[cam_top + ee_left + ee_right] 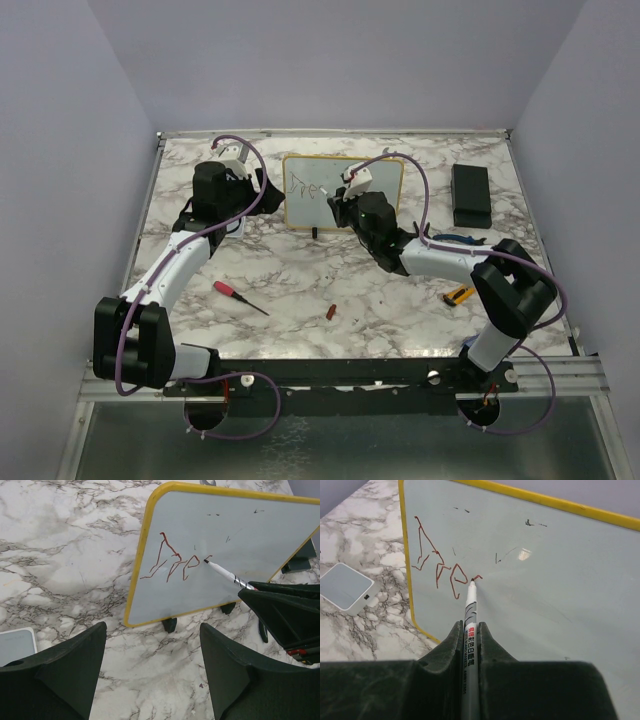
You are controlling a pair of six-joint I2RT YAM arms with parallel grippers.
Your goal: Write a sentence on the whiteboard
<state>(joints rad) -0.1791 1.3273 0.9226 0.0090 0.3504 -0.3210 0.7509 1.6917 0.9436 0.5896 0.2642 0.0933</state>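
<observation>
Whiteboard stands propped on the marble table toward its far edge. The sentence is a few red strokes near the yellow left frame, with blank board to their right. My right gripper is clamped on the marker, its tip at the last stroke. My left gripper hangs wide and empty before the lower left corner, a grey pad nearby.

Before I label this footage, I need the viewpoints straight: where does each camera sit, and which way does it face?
Top: above and behind, looking down the table toward the whiteboard; left arm and right arm show.
Left wrist: left of the whiteboard, facing its front; open left gripper frames the bottom.
Right wrist: close to the whiteboard, looking along the marker; right gripper clamps it.
Both wrist views share the red letters and marker tip.
</observation>
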